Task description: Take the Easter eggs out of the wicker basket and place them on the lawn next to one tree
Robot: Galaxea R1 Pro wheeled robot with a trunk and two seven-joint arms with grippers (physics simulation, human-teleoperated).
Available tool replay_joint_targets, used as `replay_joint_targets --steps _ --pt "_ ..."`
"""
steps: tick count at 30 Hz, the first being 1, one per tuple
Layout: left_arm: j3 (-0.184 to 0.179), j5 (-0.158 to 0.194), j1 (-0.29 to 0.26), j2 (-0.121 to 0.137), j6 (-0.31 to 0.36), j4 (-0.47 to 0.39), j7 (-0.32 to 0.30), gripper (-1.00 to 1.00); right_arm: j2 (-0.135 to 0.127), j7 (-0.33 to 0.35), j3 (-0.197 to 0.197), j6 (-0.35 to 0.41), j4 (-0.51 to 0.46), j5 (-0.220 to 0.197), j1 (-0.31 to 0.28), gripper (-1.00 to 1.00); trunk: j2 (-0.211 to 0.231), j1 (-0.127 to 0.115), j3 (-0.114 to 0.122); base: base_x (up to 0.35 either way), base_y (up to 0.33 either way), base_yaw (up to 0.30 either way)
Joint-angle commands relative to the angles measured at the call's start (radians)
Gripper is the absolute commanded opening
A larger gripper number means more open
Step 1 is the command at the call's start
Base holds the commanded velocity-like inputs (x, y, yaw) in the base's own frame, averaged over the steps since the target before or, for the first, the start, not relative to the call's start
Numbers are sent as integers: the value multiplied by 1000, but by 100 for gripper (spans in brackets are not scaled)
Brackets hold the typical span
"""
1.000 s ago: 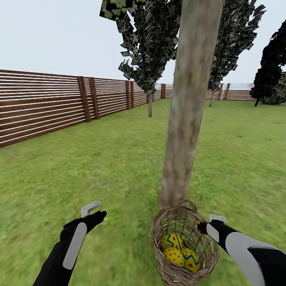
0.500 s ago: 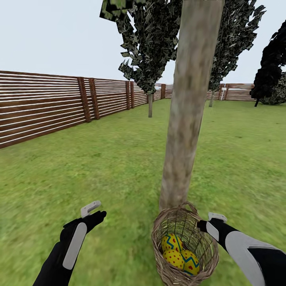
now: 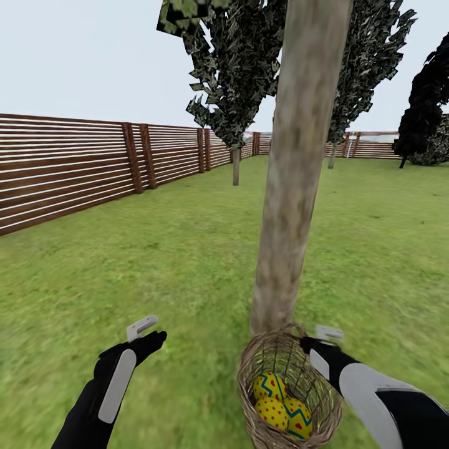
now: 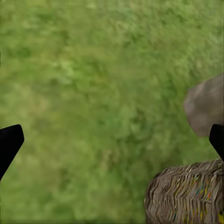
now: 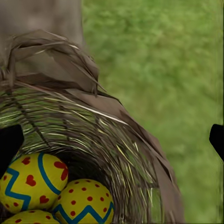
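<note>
1. The wicker basket (image 3: 290, 390) stands on the lawn (image 3: 156, 262) right at the foot of the tree (image 3: 293, 187), its far rim close against the trunk. That puts any egg lifted out only a short way from a valid resting spot.
2. All three Easter eggs (image 3: 280, 405) lie together in the bottom of the basket; none is on the grass yet.
3. The right tool (image 3: 315, 340) hangs at the basket's rim on the right-hand side, jaws spread wide and empty, apparently lined up for a reach inside.
4. The left tool (image 3: 146, 330) hovers over bare grass, well apart from the basket, also wide and empty, likely kept clear.
5. The right wrist view looks down into the basket (image 5: 93, 130), showing the eggs' (image 5: 56, 191) blue zigzags and red marks up close, plus the loop handle against the trunk.
6. The left wrist view catches the basket's outer weave (image 4: 186, 196) and the trunk base (image 4: 205, 109).
7. The head view alone shows the brown slatted fence (image 3: 75, 168) and the farther trees.
</note>
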Motion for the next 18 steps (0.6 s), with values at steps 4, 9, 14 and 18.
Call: replay_joint_targets --steps 4,9,14,18 --pt "2 11 -1 0 3 -1 8 100 39 -75 2 -52 -2 10 15 100 28 -16 12 0 0 0" --pt "2 11 -1 0 3 -1 8 100 92 -140 1 -71 -2 68 38 100 63 -35 27 0 0 0" --pt "2 11 -1 0 3 -1 8 100 132 -149 2 -68 1 95 51 100 91 -50 40 0 0 0" --pt "2 11 -1 0 3 -1 8 100 151 -150 2 -37 10 96 52 100 91 -50 40 0 0 0"
